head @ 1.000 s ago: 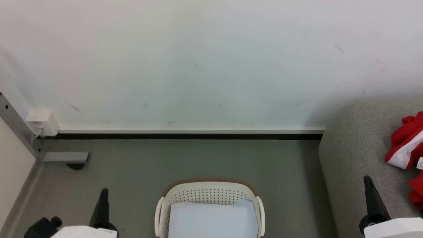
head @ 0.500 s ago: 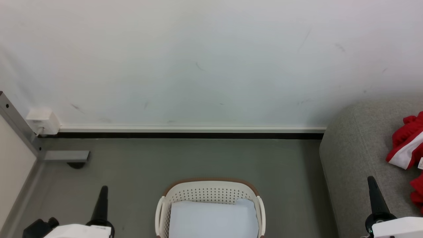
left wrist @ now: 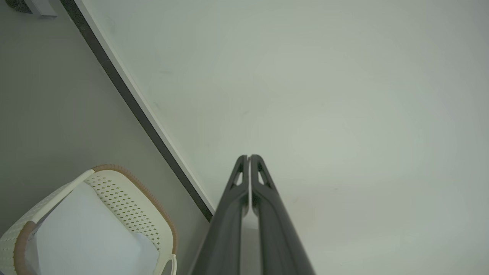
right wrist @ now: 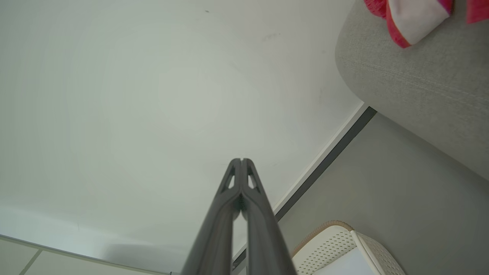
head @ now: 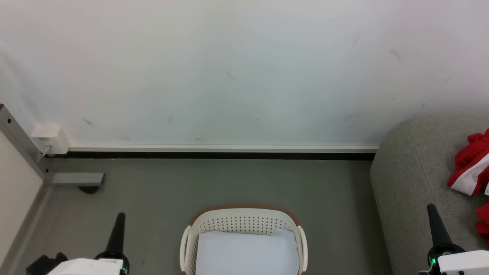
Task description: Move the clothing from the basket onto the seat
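Grey floor held the perforated white plastic basket, seemingly emptied; red white-trimmed clothing lay on the grey fabric sofa; left gripper and right gripper were closed, empty.

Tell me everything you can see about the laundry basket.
The basket is oval white plastic with perforated walls, a brown rim and white side handles. It stands upright on the grey floor, apart from the sofa, its near end cut off. A pale flat liner covers its base; no red fabric shows inside.
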`<state>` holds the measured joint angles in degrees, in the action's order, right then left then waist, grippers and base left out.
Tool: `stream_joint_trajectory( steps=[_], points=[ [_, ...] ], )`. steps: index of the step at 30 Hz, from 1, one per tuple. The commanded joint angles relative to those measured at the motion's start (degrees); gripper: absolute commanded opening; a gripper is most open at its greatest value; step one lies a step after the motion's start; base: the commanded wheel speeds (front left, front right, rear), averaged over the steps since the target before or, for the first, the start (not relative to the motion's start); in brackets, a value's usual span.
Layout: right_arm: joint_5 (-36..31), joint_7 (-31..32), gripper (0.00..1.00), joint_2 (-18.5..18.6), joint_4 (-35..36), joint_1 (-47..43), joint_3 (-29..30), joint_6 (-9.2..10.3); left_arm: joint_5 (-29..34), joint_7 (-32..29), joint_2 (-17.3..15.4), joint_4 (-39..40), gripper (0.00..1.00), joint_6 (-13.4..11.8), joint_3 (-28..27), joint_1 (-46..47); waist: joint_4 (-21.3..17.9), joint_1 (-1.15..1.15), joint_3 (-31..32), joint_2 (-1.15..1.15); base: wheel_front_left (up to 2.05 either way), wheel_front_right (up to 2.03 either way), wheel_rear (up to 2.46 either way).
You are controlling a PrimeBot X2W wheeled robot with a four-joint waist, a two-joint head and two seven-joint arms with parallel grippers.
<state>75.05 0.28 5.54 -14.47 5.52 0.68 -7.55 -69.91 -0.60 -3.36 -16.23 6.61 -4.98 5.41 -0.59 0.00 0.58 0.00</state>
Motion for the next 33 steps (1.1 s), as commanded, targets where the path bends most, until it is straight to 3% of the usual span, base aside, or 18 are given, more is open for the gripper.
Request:
stream_joint_trajectory(
  steps=[1, 33],
  points=[
    [1.5, 0.6, 0.00, 0.1, 0.8, 0.9, 0.8, 0.07, -2.3, -0.6, -0.1, 0.8, 0.00, 0.4, -0.3, 1.0, 0.0, 0.00, 0.0, 0.00, 0.00, 0.00, 0.00],
    [12.9, 4.5, 0.00, -1.7, 0.7, 0.9, 4.3, 0.10, -16.6, -4.4, 0.2, 1.8, 0.00, 0.8, -1.3, 1.0, 0.4, 0.00, -0.5, 0.00, 0.00, 0.00, 0.00]
  ],
)
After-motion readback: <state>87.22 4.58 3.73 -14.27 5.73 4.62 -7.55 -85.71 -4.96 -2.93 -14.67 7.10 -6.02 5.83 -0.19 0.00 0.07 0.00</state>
